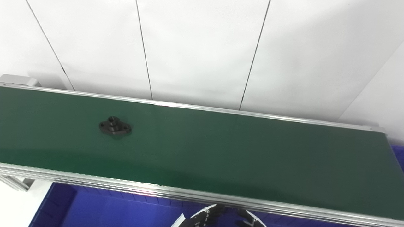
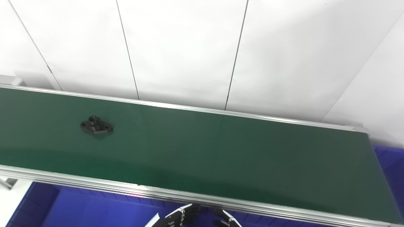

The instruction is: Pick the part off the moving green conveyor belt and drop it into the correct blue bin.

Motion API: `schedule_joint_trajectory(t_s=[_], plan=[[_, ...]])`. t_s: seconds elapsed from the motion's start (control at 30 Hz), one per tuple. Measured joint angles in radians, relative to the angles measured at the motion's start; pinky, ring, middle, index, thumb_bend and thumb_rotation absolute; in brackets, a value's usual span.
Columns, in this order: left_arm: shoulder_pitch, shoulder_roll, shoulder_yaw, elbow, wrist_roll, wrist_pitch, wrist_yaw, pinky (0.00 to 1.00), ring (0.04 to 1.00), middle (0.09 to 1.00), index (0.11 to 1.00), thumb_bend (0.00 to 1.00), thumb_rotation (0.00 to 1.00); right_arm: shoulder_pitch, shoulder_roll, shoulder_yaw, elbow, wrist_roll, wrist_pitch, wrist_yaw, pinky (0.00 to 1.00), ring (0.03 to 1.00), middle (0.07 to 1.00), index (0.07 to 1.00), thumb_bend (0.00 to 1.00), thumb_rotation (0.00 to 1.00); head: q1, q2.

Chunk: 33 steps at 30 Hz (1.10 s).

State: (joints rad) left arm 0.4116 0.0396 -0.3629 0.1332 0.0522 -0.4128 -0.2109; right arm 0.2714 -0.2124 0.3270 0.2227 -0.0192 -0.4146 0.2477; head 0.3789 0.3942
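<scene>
Well left of centre on the green conveyor belt (image 1: 221, 151): a black part (image 1: 115, 127), flat oval flange with a raised hub and small holes, lying alone, somewhat nearer the far aluminium rail (image 1: 202, 108) than the near rail (image 1: 176, 192). Beneath the near rail, at the bottom edge: a blue bin (image 1: 104, 209), only partly in view, and another blue bin (image 2: 389, 164) peeking past the belt's right end. Low at bottom centre, over the bin and just below the near rail: dark fingers (image 1: 208, 214) and a thumb-like tip (image 1: 251, 218) spread apart, holding nothing; cannot tell which arm they belong to. Well apart from the part, not touching belt. Behind, white wall panels (image 1: 202, 47) with thin dark seams.
</scene>
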Motion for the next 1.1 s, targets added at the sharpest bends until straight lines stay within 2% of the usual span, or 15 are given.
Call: schedule_joint_trajectory(t_s=[0.47, 0.77, 0.87, 1.0, 1.1], plan=[[-0.008, -0.018, 0.001, 0.025, 0.003, -0.005, 0.0, 0.88, 0.914, 0.914, 0.889, 0.93, 0.85, -0.001, -0.001, -0.035, 0.002, 0.03, 0.0, 0.06, 0.84, 0.844, 0.903, 0.875, 0.85, 0.84, 0.012, -0.008], [-0.023, -0.03, -0.001, 0.031, 0.006, -0.005, 0.001, 0.87, 0.908, 0.913, 0.89, 0.92, 0.86, 0.041, 0.004, -0.114, -0.111, 0.076, 0.0, 0.12, 0.76, 0.783, 0.854, 0.849, 0.88, 0.89, 0.041, -0.003], [-0.029, -0.03, -0.001, 0.031, 0.017, -0.006, 0.002, 0.86, 0.909, 0.915, 0.894, 0.93, 0.86, 0.062, 0.014, -0.152, -0.172, 0.109, -0.001, 0.15, 0.81, 0.782, 0.849, 0.851, 0.87, 0.88, 0.044, 0.0], [-0.029, -0.03, -0.001, 0.029, 0.019, -0.004, 0.002, 0.87, 0.911, 0.915, 0.893, 0.94, 0.86, 0.085, 0.016, -0.164, -0.243, 0.148, -0.002, 0.2, 0.87, 0.79, 0.842, 0.843, 0.85, 0.85, 0.04, 0.009], [-0.028, -0.028, 0.0, 0.025, 0.019, -0.002, 0.002, 0.86, 0.907, 0.91, 0.889, 0.95, 0.86, 0.101, 0.015, -0.178, -0.291, 0.177, -0.002, 0.235, 0.8, 0.771, 0.83, 0.832, 0.89, 0.83, 0.043, 0.014]])
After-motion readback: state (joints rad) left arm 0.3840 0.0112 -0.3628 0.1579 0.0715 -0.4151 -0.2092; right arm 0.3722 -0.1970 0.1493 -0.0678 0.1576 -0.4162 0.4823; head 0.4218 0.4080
